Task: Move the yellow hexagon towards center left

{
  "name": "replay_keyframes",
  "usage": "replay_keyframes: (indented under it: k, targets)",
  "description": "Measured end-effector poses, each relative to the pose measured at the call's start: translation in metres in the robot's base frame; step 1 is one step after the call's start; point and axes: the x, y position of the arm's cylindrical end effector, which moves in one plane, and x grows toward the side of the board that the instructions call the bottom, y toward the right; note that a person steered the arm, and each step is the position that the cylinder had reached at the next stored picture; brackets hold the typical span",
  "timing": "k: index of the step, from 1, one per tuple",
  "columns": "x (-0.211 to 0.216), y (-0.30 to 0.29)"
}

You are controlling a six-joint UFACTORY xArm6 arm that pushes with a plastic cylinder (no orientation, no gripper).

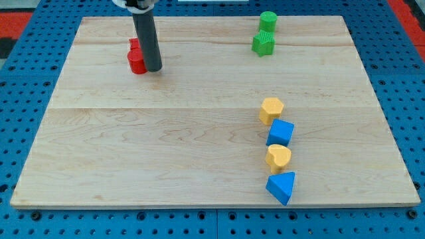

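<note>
The yellow hexagon (271, 109) lies right of the board's middle, at the top of a column of blocks. Just below it sit a blue cube (280, 133), a yellow heart (278, 158) and a blue triangular block (281, 187). My tip (153, 68) is far away at the view's upper left, right beside two red blocks (137, 57), touching or nearly touching their right side. The rod hides part of the red blocks.
A green cylinder (267, 21) and a green star-shaped block (263, 44) stand close together at the view's top right. The wooden board (166, 146) rests on a blue perforated table.
</note>
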Motion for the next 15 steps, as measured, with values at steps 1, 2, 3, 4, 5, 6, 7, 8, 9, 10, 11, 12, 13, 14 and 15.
replay_keyframes:
  k: [1,2,3,4,5,6,7,8,9,10,11,12,13,14,15]
  targets:
    - [0.012,0.024]
    - [0.018,0.079]
    - [0.045,0.157]
    - [0.067,0.222]
    - [0.082,0.289]
    - [0.097,0.302]
    - [0.097,0.265]
    - [0.102,0.238]
    - [0.12,0.229]
    - [0.138,0.203]
    - [0.151,0.164]
    - [0.161,0.126]
    - [0.181,0.136]
    - [0.206,0.144]
    - [0.212,0.087]
